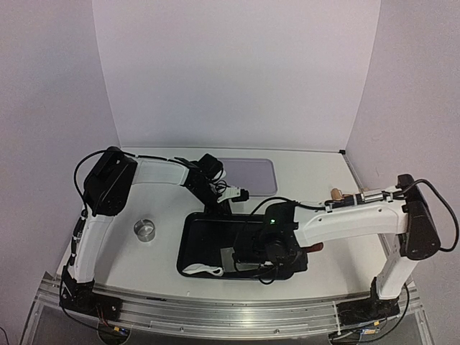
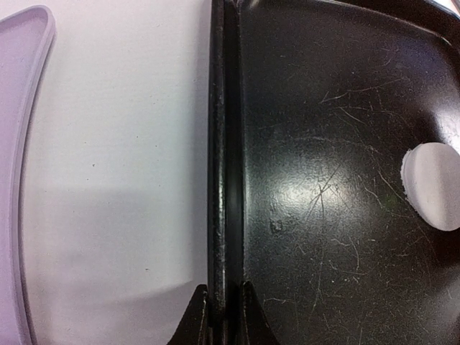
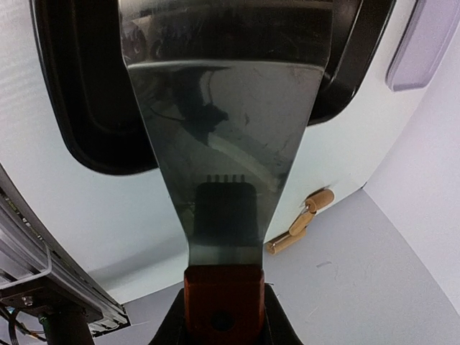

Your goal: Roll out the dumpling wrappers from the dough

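Lift-off step: left gripper (image 2: 224, 316) pinching the black plastic tray (image 2: 219, 144), right gripper (image 3: 223, 316) clamping a steel spatula (image 3: 230, 108); I'd slide it under the round white wrapper (image 2: 433, 185) next.

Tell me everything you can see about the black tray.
The black tray looks like glossy, scratched plastic, a shallow rectangle with rounded corners and a raised rim, flat on the table. The left fingers pinch its far rim. A round white wrapper lies inside; ragged dough sits at its near left corner.
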Available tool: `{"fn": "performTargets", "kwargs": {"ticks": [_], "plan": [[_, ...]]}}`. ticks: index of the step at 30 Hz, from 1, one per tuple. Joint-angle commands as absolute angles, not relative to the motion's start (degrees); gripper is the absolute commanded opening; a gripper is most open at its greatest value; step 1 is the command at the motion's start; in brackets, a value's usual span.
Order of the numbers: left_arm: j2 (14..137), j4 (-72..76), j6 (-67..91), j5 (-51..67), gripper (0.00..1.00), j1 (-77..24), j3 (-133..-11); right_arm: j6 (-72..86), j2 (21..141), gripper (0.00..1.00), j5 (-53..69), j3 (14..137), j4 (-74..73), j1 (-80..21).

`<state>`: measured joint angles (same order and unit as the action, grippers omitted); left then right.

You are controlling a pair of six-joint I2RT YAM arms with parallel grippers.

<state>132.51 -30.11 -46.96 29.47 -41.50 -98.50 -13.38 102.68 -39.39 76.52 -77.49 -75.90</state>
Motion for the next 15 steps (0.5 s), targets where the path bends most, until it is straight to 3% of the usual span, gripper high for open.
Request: {"fn": "performTargets", "kwargs": {"ticks": [1, 7, 15], "plan": [[132.3, -29.6, -49.6, 23.6, 0.00, -41.5, -98.5, -18.5, 108.4, 0.00, -37.8, 84.5, -75.9, -76.5], [132.7, -29.6, -49.7, 23.7, 0.00, -41.5, -98.7, -20.0, 116.2, 0.00, -41.2, 94.8, -74.5, -76.1], [132.8, -29.9, -49.8, 23.6, 0.00, -41.5, -99.0, -14.3, 115.0, 0.00, -47.6, 90.5, -75.6, -71.9]]}}
